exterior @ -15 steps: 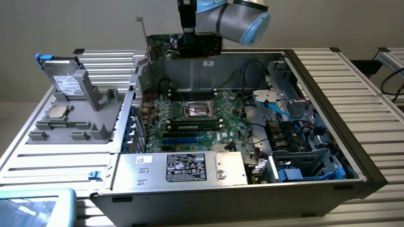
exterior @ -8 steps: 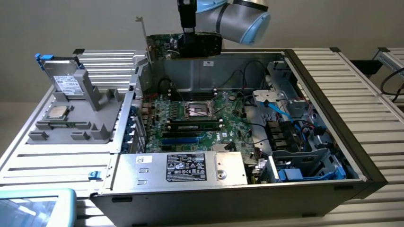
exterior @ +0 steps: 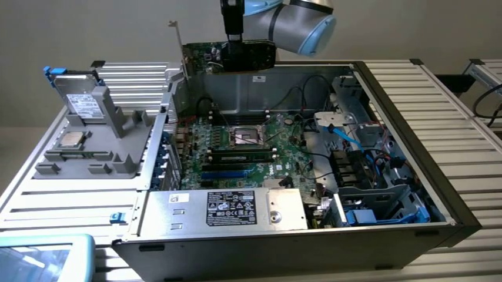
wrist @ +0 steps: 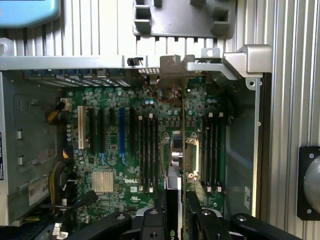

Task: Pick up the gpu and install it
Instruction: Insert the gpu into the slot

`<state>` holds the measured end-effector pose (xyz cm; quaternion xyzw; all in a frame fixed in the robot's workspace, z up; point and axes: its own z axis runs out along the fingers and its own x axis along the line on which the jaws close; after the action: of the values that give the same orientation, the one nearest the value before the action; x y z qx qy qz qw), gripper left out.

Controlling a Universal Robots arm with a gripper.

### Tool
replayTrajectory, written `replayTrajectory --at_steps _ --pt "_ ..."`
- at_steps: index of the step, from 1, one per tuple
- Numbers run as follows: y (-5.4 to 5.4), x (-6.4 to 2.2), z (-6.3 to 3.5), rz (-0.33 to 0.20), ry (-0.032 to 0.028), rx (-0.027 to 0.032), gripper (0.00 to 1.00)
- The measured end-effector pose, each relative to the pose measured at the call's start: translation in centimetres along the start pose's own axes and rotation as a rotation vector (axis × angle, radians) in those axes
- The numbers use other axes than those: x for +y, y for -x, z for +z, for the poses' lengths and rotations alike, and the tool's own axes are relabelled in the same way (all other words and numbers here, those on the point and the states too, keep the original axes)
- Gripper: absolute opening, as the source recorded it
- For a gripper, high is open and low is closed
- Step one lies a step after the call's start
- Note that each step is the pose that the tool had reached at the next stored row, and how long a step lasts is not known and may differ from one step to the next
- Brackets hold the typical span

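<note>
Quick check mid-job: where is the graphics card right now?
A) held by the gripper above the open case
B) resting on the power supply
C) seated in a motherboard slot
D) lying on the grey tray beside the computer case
A: the gripper holds the graphics card in the air above the open case, clear of the motherboard.

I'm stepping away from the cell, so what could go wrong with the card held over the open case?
A slip of the gripper could drop the gpu onto the motherboard below. In the wrist view the card's edge sits over the CPU socket, not the expansion slots, so lowering it here might strike the socket. Its metal bracket could snag the case wall.
</note>
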<state>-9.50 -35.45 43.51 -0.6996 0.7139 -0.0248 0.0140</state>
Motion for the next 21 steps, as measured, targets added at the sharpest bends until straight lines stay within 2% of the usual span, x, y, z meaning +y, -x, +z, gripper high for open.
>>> replayTrajectory --at_steps 4,10,15,21 --pt "0.0 0.0 0.01 0.0 0.0 0.0001 0.27" --pt "-0.8 0.0 0.37 0.028 0.0003 0.0015 0.27" --pt "-1.3 0.03 1.02 0.066 0.0009 0.0036 0.27" --pt "-2.7 0.06 2.12 0.076 0.0012 0.003 0.27"
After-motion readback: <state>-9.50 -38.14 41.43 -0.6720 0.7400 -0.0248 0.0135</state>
